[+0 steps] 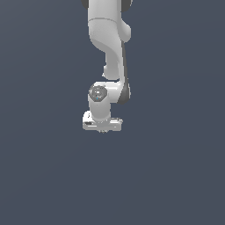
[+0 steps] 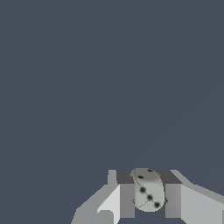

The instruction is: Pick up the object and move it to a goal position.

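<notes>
Pale grey and rounded, with a few dark pips like a worn die, the object [image 2: 148,190] sits between the two fingers [image 2: 127,200] of the gripper [image 2: 149,201] in the wrist view. Both pads press its sides with no gap showing, so you have the gripper clamped on it.

Exterior view: the arm [image 1: 107,39] drops from above to the white hand, and the gripper [image 1: 103,130] hangs below it. Fingertips are only a few pixels there, and you cannot pick out the object between them in that view.

Step in hand, by my reading: the grasp is made and you are in the carry. Nothing but flat slate-blue ground shows below the gripper, and the object looks clear of it, though height cannot be told.

No goal marker shows in either view, so how far along the carry is cannot be judged.

Next move calls for steady travel toward the goal with the grip kept firm. A rounded piece held on two small faces may roll or slip if the squeeze eases or the wrist jerks.

Containers: none visible near the gripper, nothing to report inside any.
</notes>
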Motion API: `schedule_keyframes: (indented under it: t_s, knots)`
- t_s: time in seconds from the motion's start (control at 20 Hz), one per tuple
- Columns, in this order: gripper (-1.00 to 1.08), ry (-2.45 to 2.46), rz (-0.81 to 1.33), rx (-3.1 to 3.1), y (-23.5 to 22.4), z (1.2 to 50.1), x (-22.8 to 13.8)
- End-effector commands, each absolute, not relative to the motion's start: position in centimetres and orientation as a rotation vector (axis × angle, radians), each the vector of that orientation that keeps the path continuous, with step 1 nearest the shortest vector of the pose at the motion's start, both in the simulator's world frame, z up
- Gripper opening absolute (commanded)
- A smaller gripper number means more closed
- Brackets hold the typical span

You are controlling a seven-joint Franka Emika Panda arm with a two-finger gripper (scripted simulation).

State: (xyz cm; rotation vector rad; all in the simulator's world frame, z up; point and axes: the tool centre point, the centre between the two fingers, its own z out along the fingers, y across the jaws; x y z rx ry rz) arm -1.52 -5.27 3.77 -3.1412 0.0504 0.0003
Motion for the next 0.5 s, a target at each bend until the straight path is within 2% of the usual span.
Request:
schedule_keyframes:
  t_s: [0.0, 0.45]
  knots:
    - [-1.0, 0.051, 0.0, -3.141, -7.3, 4.8, -0.5]
    - [-1.0, 0.051, 0.0, -3.141, -13.1, 7.7, 2.5]
